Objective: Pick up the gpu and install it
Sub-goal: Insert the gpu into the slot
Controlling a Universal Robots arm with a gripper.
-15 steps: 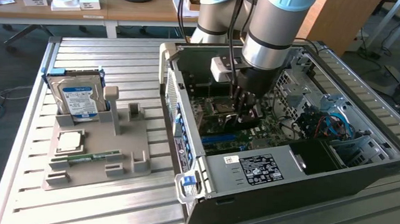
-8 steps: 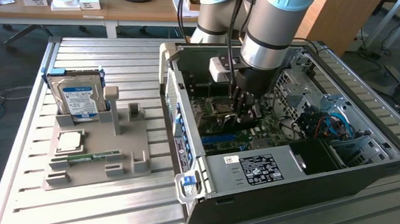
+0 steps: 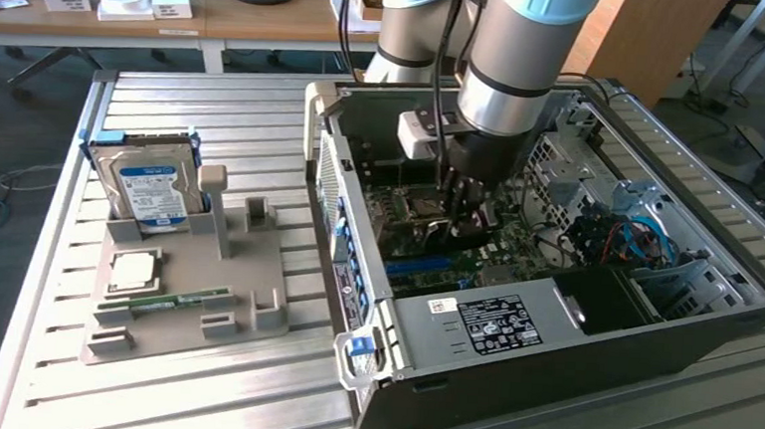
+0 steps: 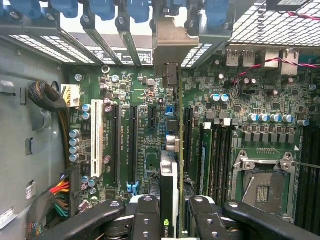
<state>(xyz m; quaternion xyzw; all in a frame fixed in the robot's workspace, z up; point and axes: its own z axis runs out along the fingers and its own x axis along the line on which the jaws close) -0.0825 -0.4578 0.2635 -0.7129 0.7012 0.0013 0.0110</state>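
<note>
Gripper holds the gpu inside the open computer case.

In the exterior view the arm reaches down into the computer case (image 3: 532, 373), and the gripper (image 3: 469, 218) is low over the motherboard. In the wrist view the gripper (image 4: 170, 212) is closed on the gpu (image 4: 169, 172), with one black finger (image 4: 145, 215) pressed on each side of it. The card stands on its edge over the motherboard (image 4: 140, 130), between the long black slots and the RAM slots (image 4: 207, 150). Its silver bracket (image 4: 172, 45) is at the rear slot openings of the case. I cannot tell if the card already sits in a slot. Outside the case, the hard drive (image 3: 152, 190) stands in the gray holder (image 3: 183, 337).
</note>
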